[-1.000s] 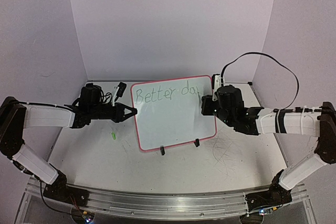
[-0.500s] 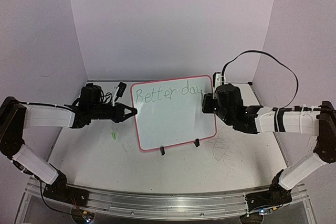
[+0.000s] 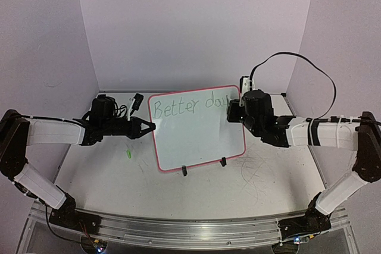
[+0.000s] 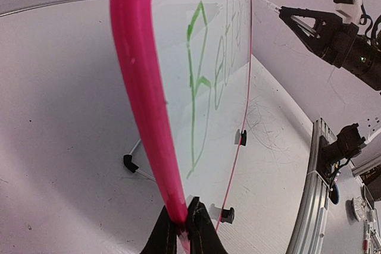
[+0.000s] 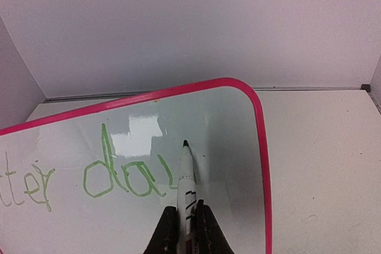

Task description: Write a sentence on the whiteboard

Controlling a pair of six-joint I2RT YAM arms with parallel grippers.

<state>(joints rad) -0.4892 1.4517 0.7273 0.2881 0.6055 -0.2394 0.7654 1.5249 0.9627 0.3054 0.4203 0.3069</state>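
The whiteboard (image 3: 199,141), white with a pink-red rim, stands tilted on black feet at mid-table. Green handwriting, the sentence (image 3: 184,107), runs along its top and reads "Better da" plus a fresh stroke. My left gripper (image 3: 151,127) is shut on the board's left rim (image 4: 140,87), its jaws pinching the pink edge (image 4: 181,217). My right gripper (image 5: 186,209) is shut on a white marker (image 5: 187,176). The marker's dark tip rests at the board surface (image 5: 229,147), just right of the last green stroke (image 5: 164,173), near the upper right corner.
A small green cap (image 3: 127,154) lies on the table left of the board. Old scribble marks (image 3: 259,168) cover the tabletop to the right. Walls close in at the back and on both sides. An aluminium rail (image 3: 190,230) runs along the near edge.
The right gripper has shifted slightly up and left with the marker, and a new green stroke has appeared after "da". The left gripper and the board have held still.
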